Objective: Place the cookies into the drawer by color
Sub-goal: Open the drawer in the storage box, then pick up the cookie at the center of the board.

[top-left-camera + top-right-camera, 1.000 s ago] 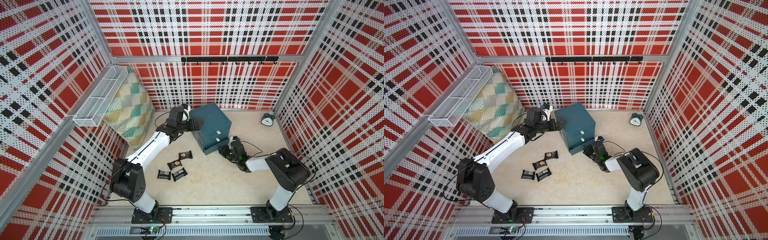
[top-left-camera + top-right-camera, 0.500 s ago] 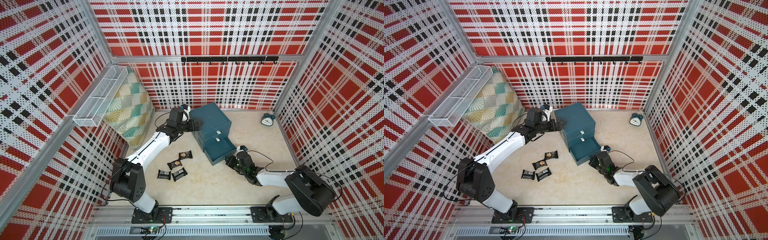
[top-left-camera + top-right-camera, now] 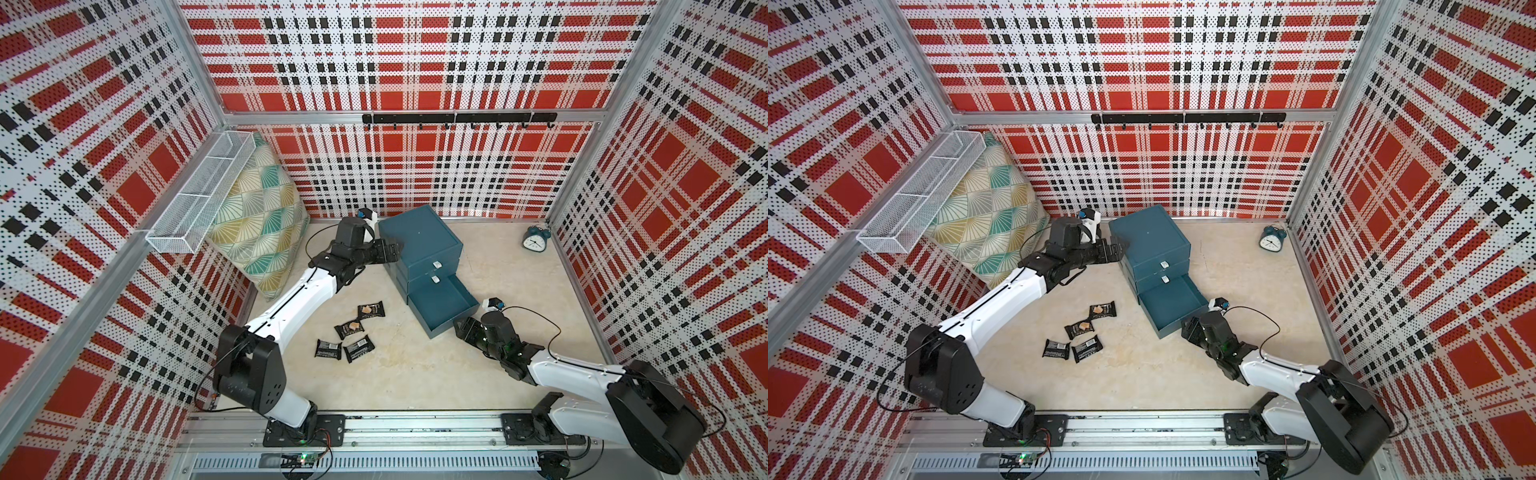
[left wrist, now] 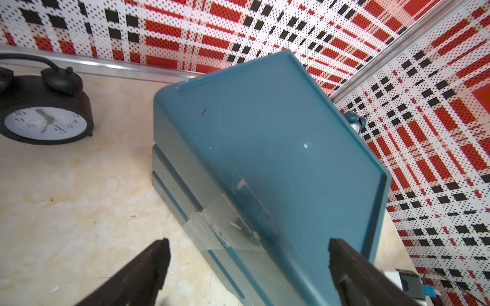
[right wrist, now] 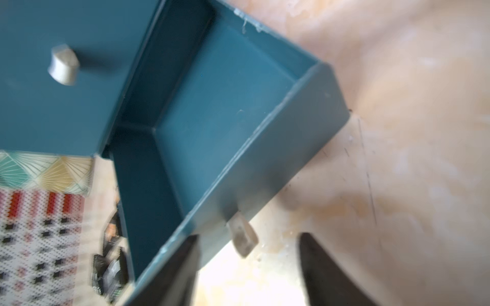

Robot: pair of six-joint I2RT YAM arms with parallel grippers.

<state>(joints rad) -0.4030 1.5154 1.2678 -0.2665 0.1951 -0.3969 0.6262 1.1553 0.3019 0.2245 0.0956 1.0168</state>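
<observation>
My right hand (image 5: 248, 238) is spread, and the handle (image 5: 240, 230) of the open bottom drawer (image 5: 220, 106) sits loose between its fingers (image 5: 180, 265). My left hand (image 4: 248, 243), also spread, straddles a top edge of the cabinet (image 4: 278, 132).

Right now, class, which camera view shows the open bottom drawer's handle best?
The right wrist view: the handle sits close up, framed by the open right gripper. In both top views that gripper hides it. The left wrist view shows only the cabinet top and side.

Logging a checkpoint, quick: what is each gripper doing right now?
Left gripper: open, holding nothing, straddling the drawer cabinet edge.
Right gripper: open, holding nothing; the bottom drawer's handle sits loose between its jaws.
</observation>
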